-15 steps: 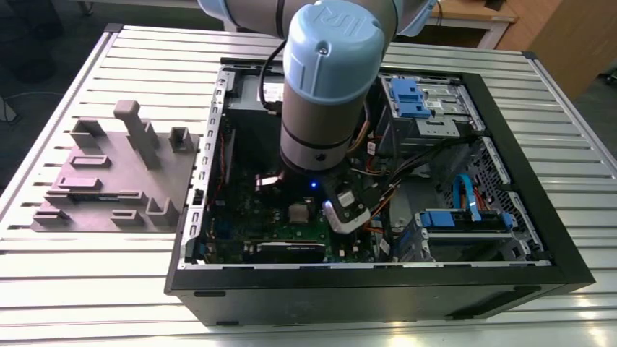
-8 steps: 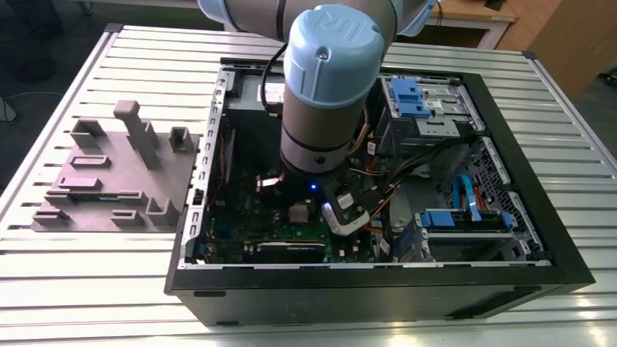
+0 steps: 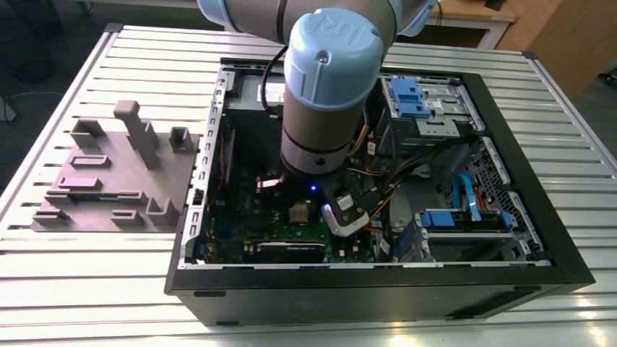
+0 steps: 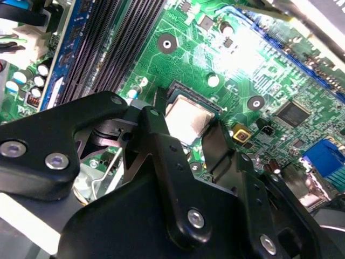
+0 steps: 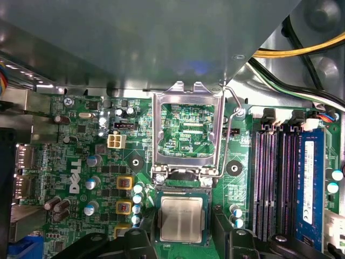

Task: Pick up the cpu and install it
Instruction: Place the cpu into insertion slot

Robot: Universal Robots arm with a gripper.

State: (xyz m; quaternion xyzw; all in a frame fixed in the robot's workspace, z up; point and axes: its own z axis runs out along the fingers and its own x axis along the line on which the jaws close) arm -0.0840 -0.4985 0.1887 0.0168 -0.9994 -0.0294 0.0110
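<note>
An open black computer case [image 3: 386, 298] lies on its side on a slatted metal table [image 3: 97, 303]. Inside it a green motherboard [image 5: 81, 140] faces up. The cpu [image 5: 181, 218], silver-grey top upward, sits flat within the square socket [image 5: 183, 192] on that board, and the socket's metal load plate [image 5: 159, 135] stands swung back just beside it. A thin wire lever [image 5: 237, 110] is raised along the plate's edge.

Dark memory slots [image 5: 275, 178] run near the socket, with one blue memory module [image 5: 308, 178] seated in the outermost. Drive bays with blue latches [image 3: 410, 97] fill the case toward the exterior view's right, and yellow and black cables [image 5: 302, 49] trail past a grey metal box [image 5: 135, 43] that overhangs the board.

Outside the case, toward the exterior view's left, a grey plastic fixture [image 3: 115, 173] with upright blocks stands on the table, well apart from the work.

The pale blue arm [image 3: 328, 87] reaches straight down into the case and hides much of the board in the exterior view. In both wrist views the gripper [image 5: 184, 215] hangs low over the socket. Its jaws are spread wider than the chip, and its black fingers [image 5: 143, 234] flank the cpu, one on either side. A gap shows on each side, and the jaws hold nothing.
</note>
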